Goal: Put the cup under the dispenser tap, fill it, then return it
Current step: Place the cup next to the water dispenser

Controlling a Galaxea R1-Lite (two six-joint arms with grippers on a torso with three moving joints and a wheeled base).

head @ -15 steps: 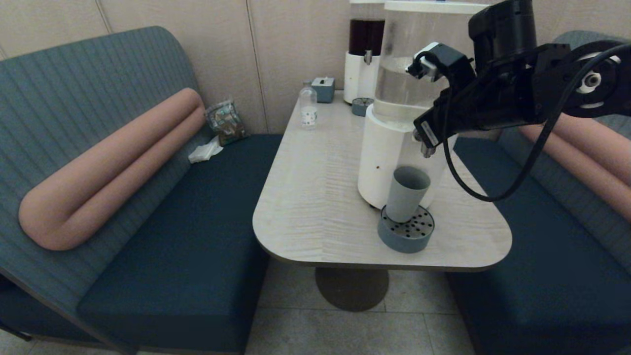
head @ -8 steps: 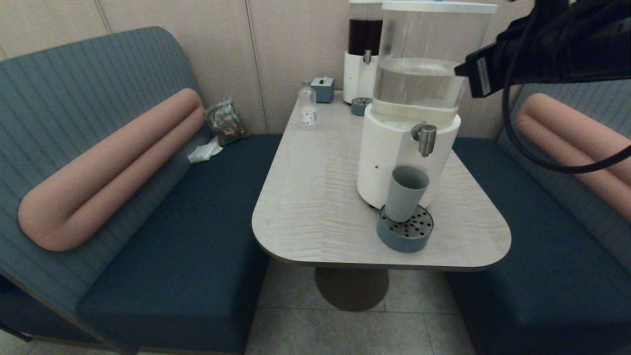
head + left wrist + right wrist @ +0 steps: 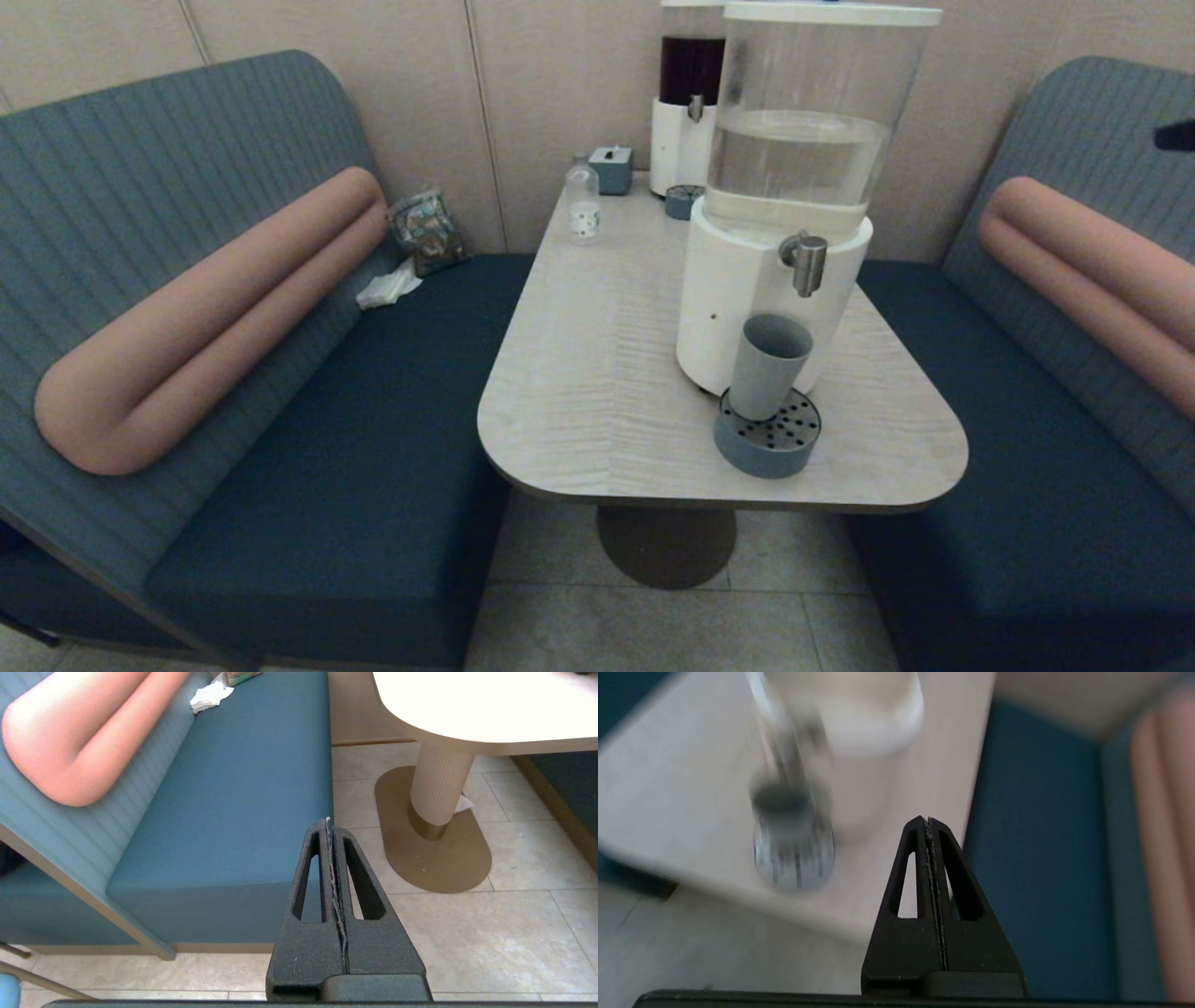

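The grey-blue cup (image 3: 768, 366) stands upright on the round perforated drip tray (image 3: 767, 439), directly under the brushed-silver dispenser tap (image 3: 806, 261) of the big white-based dispenser (image 3: 747, 299) with clear liquid. In the right wrist view the cup (image 3: 782, 805) and tray (image 3: 794, 858) show blurred, off to one side of my right gripper (image 3: 928, 820), which is shut and empty, above the table's right edge. Only a dark sliver of that arm (image 3: 1176, 136) shows in the head view. My left gripper (image 3: 328, 822) is shut and empty, held up high in front of the left bench.
A smaller dark-liquid dispenser (image 3: 689, 98), a small clear bottle (image 3: 583, 201) and a little grey box (image 3: 612, 168) stand at the table's far end. Blue benches (image 3: 373, 448) with pink bolsters flank the table (image 3: 597, 373). The table pedestal (image 3: 437, 793) rises from the tiled floor.
My right arm has pulled away from the tap, up and to the right, almost out of the head view. The cup has stayed on the drip tray under the tap.
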